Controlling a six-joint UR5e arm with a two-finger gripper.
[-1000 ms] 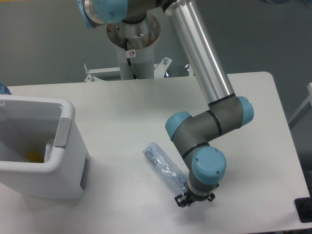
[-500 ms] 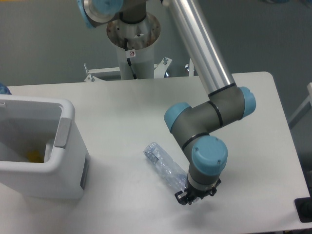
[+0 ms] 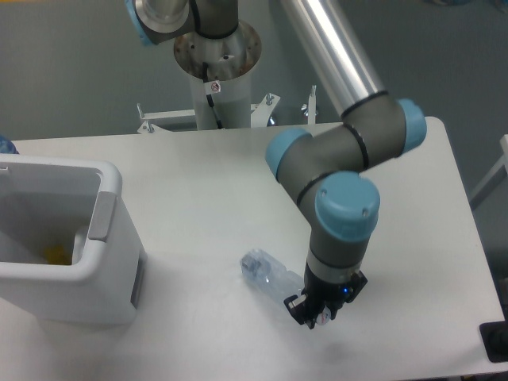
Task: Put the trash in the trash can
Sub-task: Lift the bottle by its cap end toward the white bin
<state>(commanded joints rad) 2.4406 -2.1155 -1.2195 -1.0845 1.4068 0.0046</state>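
The gripper (image 3: 315, 311) grasps the crushed bottle (image 3: 268, 274) at its right end; light, springy, slippery plastic.

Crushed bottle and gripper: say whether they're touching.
Touching. The fixed camera shows the bottle's right end running into the gripper, tilted as if lifted; the jaws themselves are in view.

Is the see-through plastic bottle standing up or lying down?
Lying down: the crushed clear bluish plastic bottle stretches sideways, one end at the pincer.
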